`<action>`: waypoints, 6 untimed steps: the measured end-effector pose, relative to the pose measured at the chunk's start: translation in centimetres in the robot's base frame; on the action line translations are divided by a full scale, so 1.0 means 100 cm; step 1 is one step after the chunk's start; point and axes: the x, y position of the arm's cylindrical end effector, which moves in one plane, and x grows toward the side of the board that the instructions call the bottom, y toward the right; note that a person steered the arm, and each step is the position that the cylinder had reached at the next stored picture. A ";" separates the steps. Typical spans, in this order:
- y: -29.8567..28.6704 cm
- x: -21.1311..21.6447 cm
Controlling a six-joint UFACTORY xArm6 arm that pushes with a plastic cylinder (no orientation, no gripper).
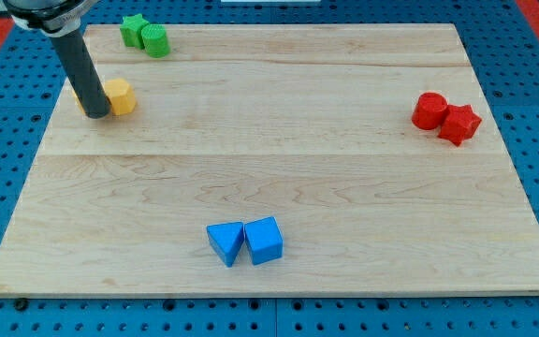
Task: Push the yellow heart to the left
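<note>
A yellow block, its shape partly hidden by the rod so I cannot confirm the heart outline, sits on the wooden board at the view's upper left. A sliver of yellow also shows left of the rod. My tip rests on the board against the yellow block's left side, overlapping it. The dark rod rises from there to the view's top left.
A green star and a green rounded block touch at the top left. Two red blocks touch at the right. A blue triangular block and a blue cube sit at bottom centre.
</note>
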 end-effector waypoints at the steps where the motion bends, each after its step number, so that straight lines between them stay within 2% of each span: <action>1: 0.030 -0.002; 2: 0.043 -0.041; 3: 0.040 -0.108; 4: 0.064 -0.099; 5: 0.060 -0.039; 6: -0.019 -0.020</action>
